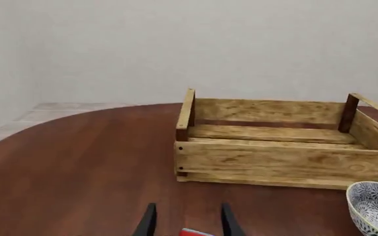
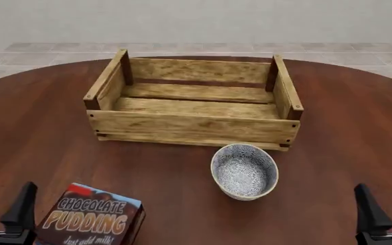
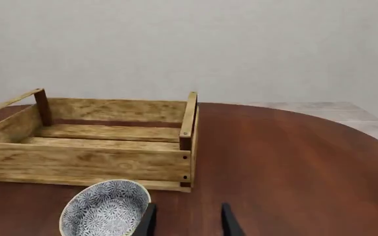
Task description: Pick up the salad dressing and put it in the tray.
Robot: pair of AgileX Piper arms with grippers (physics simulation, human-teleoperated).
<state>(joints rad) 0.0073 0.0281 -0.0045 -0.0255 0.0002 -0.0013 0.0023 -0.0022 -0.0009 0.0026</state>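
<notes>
The round dark reddish-brown wooden table (image 2: 359,127) is cut off at the frame edges in all three views. Beyond it, pale tiled floor (image 2: 203,48) and a plain light grey wall (image 2: 196,20) are seen.

The large rectangular light-wood slatted tray (image 2: 192,127) with darker corner posts stands upright on the far middle of the table; nothing is seen inside it. In the wrist views one end of it is cropped.

The round blue-and-white patterned bowl (image 2: 244,170) sits just in front of the tray's right near corner, apart from it.

The brown chocolate pudding box (image 2: 90,217) lies at the near left, its lower part cut off.

The left gripper (image 2: 2,209) and right gripper (image 2: 385,206) are seen only as dark finger tips at the bottom edge, both spread apart and holding nothing.

The salad dressing is not seen in any view; its place cannot be told.
</notes>
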